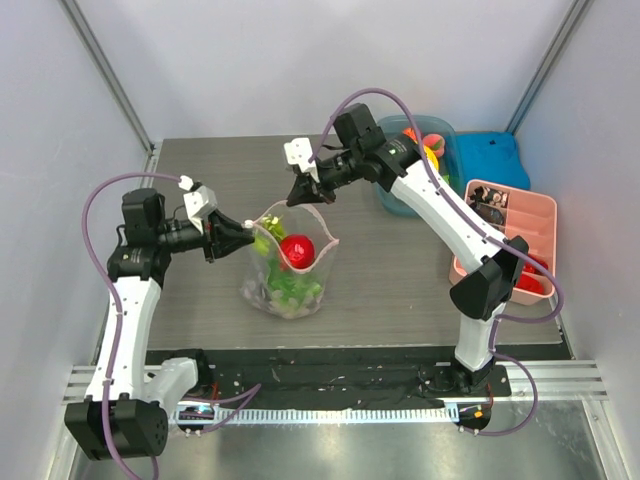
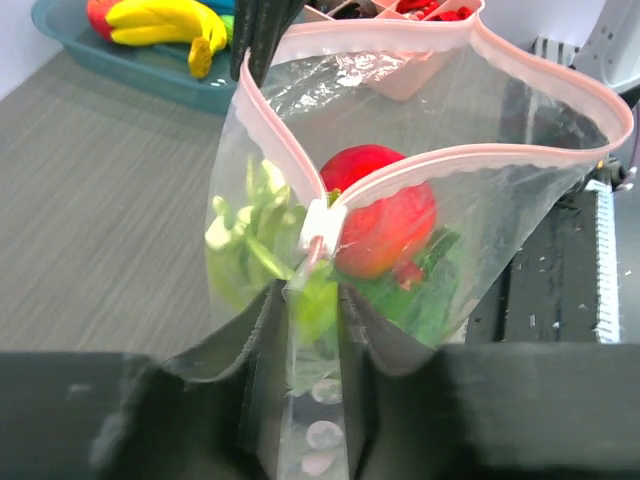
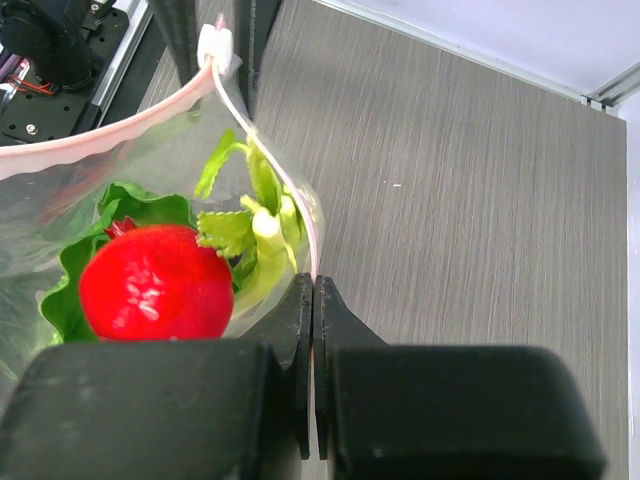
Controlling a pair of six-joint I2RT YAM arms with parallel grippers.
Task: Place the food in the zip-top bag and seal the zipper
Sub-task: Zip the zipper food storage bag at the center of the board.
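Note:
The zip-top bag (image 1: 290, 290) stands upright in mid-table, mouth open, held at the left end and the back edge of its pink zipper (image 2: 290, 150). Inside lie the food items: a red fruit (image 1: 297, 250) on a lettuce head (image 2: 415, 300) beside a celery stalk (image 3: 265, 235). My left gripper (image 2: 312, 300) is closed in on the bag's left end just below the white slider (image 2: 322, 225), with film filling the narrow gap between its fingers. My right gripper (image 3: 314, 285) is shut on the back rim of the bag's mouth, and it also shows in the top view (image 1: 303, 190).
A teal bin (image 2: 150, 75) holding yellow bananas (image 2: 170, 20) sits at the back right. A blue lid (image 1: 490, 160) lies beside it. A pink compartment tray (image 1: 510, 240) stands along the right edge. The black base rail (image 1: 330, 375) runs along the near edge.

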